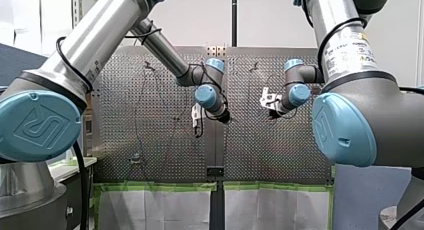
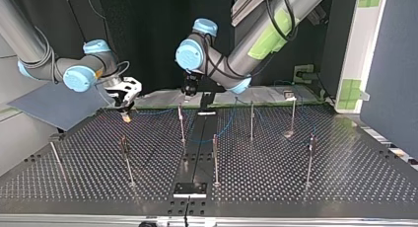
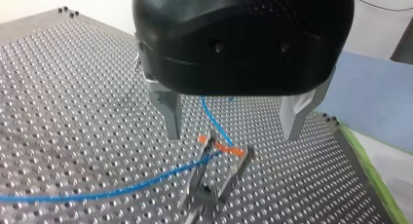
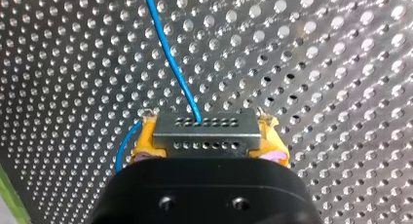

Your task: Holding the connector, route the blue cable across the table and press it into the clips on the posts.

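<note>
In the right wrist view my right gripper (image 4: 207, 134) is shut, its yellow pads (image 4: 146, 141) clamping the grey connector (image 4: 204, 121). The blue cable (image 4: 170, 58) leaves the connector and runs ahead over the perforated table. In the left wrist view my left gripper (image 3: 233, 129) hangs open, its metal fingers (image 3: 170, 114) on either side above a post clip (image 3: 221, 153) with orange marks. The blue cable (image 3: 122, 187) crosses that clip between its prongs and continues under the gripper. In the top view my right gripper (image 2: 125, 96) is at the left and my left gripper (image 2: 190, 89) is near the middle.
Several thin posts (image 2: 215, 158) stand across the perforated table (image 2: 345, 163), some with clips. A black strip (image 2: 197, 148) runs down the middle to a black plate (image 2: 190, 189). Green tape (image 3: 370, 170) edges the table, with a blue mat (image 2: 59, 106) beyond it.
</note>
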`<action>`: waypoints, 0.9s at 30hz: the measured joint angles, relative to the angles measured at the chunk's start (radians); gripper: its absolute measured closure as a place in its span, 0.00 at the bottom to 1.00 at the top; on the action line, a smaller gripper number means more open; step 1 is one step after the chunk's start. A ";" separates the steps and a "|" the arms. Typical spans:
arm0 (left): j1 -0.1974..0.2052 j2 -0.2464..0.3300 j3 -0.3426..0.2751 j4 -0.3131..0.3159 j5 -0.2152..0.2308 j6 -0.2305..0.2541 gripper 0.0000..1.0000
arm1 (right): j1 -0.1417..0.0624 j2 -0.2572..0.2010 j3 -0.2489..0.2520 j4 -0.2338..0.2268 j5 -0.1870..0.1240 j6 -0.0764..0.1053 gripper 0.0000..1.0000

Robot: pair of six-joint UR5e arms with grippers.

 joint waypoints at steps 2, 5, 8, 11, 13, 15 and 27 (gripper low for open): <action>-0.018 0.000 0.002 0.016 -0.018 -0.014 0.00 | -0.004 0.000 0.000 0.004 0.000 -0.001 1.00; -0.046 -0.004 0.015 0.043 -0.045 -0.040 0.00 | -0.008 0.000 0.000 0.008 0.000 -0.004 1.00; -0.073 -0.020 0.037 0.069 -0.072 -0.064 0.00 | -0.012 0.000 0.001 0.010 0.000 -0.008 1.00; -0.099 -0.042 0.062 0.079 -0.098 -0.084 0.00 | -0.015 -0.003 0.001 0.011 0.001 -0.010 1.00; -0.114 -0.057 0.077 0.076 -0.114 -0.091 0.00 | -0.018 -0.010 0.001 0.011 0.001 -0.011 1.00; -0.132 -0.073 0.095 0.066 -0.131 -0.095 0.00 | -0.020 -0.020 0.001 0.011 0.000 -0.011 1.00; -0.231 -0.169 0.197 -0.025 -0.233 -0.112 0.00 | -0.024 -0.079 0.021 0.011 -0.001 -0.001 1.00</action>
